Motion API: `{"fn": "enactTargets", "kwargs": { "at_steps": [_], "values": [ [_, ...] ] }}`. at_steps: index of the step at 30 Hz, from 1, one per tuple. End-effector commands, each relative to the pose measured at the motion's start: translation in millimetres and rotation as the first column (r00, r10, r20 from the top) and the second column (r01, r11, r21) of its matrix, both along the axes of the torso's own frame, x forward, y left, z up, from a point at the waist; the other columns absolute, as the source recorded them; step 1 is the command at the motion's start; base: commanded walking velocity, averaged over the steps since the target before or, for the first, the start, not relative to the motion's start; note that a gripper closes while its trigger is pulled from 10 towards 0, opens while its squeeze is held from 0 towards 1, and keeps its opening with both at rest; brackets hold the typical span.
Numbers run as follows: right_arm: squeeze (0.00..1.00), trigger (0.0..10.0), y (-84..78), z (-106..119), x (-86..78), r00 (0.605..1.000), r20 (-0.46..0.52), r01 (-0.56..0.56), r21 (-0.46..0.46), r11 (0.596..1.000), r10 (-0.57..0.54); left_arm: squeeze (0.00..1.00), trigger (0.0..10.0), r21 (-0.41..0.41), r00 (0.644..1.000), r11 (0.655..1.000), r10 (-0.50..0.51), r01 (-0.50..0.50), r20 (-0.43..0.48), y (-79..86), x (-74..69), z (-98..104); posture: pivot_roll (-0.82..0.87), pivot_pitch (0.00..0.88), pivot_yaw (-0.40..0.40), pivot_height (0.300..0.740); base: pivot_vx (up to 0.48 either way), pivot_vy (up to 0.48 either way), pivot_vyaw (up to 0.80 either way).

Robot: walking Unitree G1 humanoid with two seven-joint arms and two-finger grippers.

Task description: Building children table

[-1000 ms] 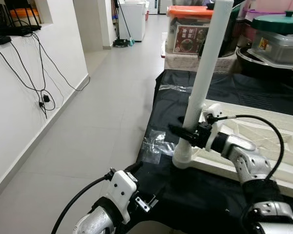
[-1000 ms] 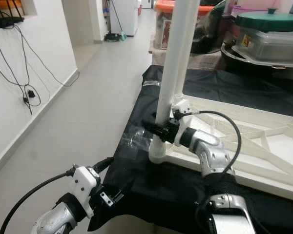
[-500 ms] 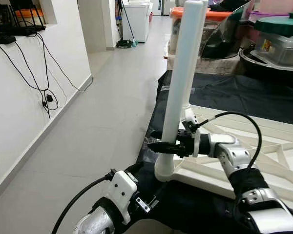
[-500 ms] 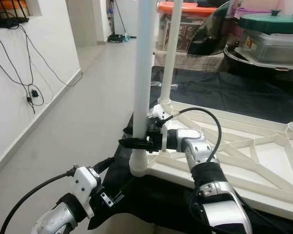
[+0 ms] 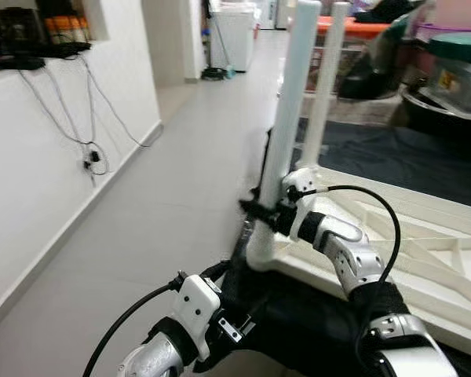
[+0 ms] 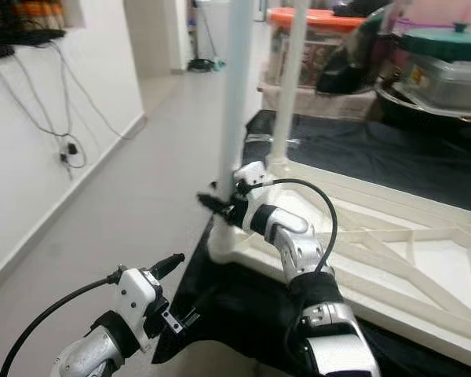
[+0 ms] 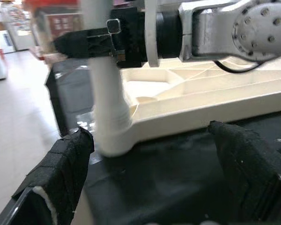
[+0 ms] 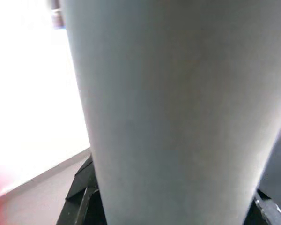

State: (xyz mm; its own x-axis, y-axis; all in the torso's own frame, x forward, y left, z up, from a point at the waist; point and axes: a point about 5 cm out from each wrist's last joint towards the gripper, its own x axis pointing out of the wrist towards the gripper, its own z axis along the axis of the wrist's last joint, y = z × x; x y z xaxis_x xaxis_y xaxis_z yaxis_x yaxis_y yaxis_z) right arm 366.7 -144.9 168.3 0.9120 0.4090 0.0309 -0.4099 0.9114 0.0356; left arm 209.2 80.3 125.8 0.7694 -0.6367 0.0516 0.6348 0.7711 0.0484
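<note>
- The white table top (image 5: 424, 236) lies upside down on a black sheet (image 5: 314, 314), and the leg (image 5: 286, 118) being fitted stands upright in the socket at the top's near left corner, right at the sheet's left edge above the grey floor (image 5: 165, 204).
- The right gripper (image 5: 259, 210) is clenched around that leg partway up, well above the socket, its black fingers (image 7: 84, 40) wrapped round the tube.
- A second leg (image 5: 328, 78) stands at the far left corner.
- The left gripper (image 7: 150, 154) hovers low in front of the near corner with its fingers spread wide, grasping nothing.
- Risk, as I judge it: the leg may not be fully seated, so letting go early could let it lean or topple towards the floor.
- Pushing sideways instead of straight down could jam it crooked, or drag the top off the sheet's edge.
</note>
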Motion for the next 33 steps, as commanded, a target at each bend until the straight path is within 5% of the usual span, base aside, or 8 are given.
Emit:
{"fn": "enactTargets", "kwargs": {
  "at_steps": [1,12,15,16,18,23,24,33],
  "values": [
    [0.00,0.0,-36.3,-7.1,-10.5,0.924,-0.012,0.383,0.018,0.924,-0.383,0.00,10.0,0.009,1.000,1.000,0.002,-0.001,-0.021,2.7,-0.2,-4.2,0.08,0.004,-0.019,0.740,0.000,0.000,0.00],
    [0.00,0.0,-5.6,-25.2,-50.0,0.695,-0.172,0.715,0.069,0.695,-0.698,0.00,10.0,0.008,1.000,1.000,0.007,-0.007,-0.021,2.2,-0.2,-4.0,0.09,0.010,-0.027,0.740,0.000,0.000,0.00],
    [0.00,3.8,6.4,-28.4,-47.0,0.726,-0.208,0.683,0.110,0.722,-0.656,0.00,10.0,0.007,1.000,1.000,0.007,-0.007,-0.021,1.9,-0.4,-3.9,0.09,0.010,-0.026,0.740,0.000,0.000,0.00],
    [0.00,10.0,12.1,-27.2,-46.1,0.750,-0.198,0.658,0.116,0.744,-0.632,0.00,10.0,0.006,1.000,1.000,0.008,-0.007,-0.022,1.7,-0.4,-3.9,0.08,0.011,-0.026,0.740,0.000,0.000,0.00],
    [1.00,10.0,20.7,-24.5,-46.0,0.805,-0.184,0.590,0.156,0.792,-0.564,0.00,10.0,0.005,1.000,1.000,0.008,-0.008,-0.023,1.4,-0.1,-4.1,0.08,0.010,-0.030,0.740,0.000,0.000,0.00],
    [1.00,10.0,22.5,-17.5,-43.6,0.861,-0.129,0.508,0.200,0.838,-0.492,0.00,10.0,0.003,1.000,1.000,0.009,-0.009,-0.026,1.2,0.2,-4.5,0.08,0.012,-0.030,0.740,0.000,0.000,0.00],
    [0.00,10.0,20.3,-16.3,-40.1,0.886,-0.126,0.463,0.228,0.857,-0.445,0.00,10.0,0.003,1.000,1.000,0.009,-0.009,-0.027,1.1,0.3,-4.5,0.08,0.012,-0.030,0.740,0.000,0.000,0.00],
    [0.00,10.0,-10.5,3.5,-10.8,0.994,-0.025,-0.105,0.137,0.985,0.110,0.00,10.0,0.002,1.000,1.000,0.003,-0.003,-0.029,0.0,2.2,-5.2,0.08,0.005,-0.028,0.740,0.000,0.000,0.00]
  ]
}}
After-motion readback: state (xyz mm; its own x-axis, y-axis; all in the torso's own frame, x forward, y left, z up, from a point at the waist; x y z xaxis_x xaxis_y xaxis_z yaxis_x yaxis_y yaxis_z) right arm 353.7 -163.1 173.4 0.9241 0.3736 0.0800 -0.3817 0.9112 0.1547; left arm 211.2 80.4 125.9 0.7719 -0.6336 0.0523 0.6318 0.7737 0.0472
